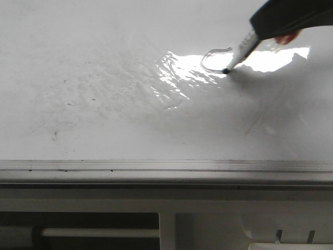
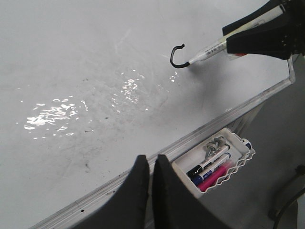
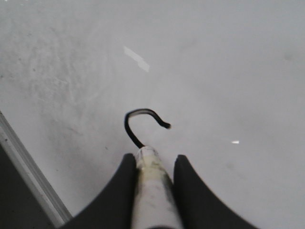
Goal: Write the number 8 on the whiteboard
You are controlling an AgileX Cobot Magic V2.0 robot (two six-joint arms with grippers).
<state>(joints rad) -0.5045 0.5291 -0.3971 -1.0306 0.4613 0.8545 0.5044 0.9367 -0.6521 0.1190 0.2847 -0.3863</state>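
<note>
The whiteboard (image 1: 104, 104) is glossy white with grey smudges and a wrinkled shiny patch. My right gripper (image 3: 151, 164) is shut on a white marker (image 3: 151, 191), whose tip touches the board (image 3: 214, 71). From the tip runs a black hook-shaped curved line (image 3: 138, 117), a single open stroke of the number 8; it also shows in the front view (image 1: 213, 58) and the left wrist view (image 2: 176, 57). The marker (image 1: 243, 49) slants down from the right gripper's fingers (image 1: 291, 18). My left gripper (image 2: 147, 164) is shut and empty, above the board's rail edge (image 2: 143, 174).
A grey metal rail (image 1: 166, 169) runs along the board's near edge. A white tray (image 2: 217, 162) beside the rail holds black, blue and pink markers. A light grey panel with slots (image 1: 291, 229) lies below the rail.
</note>
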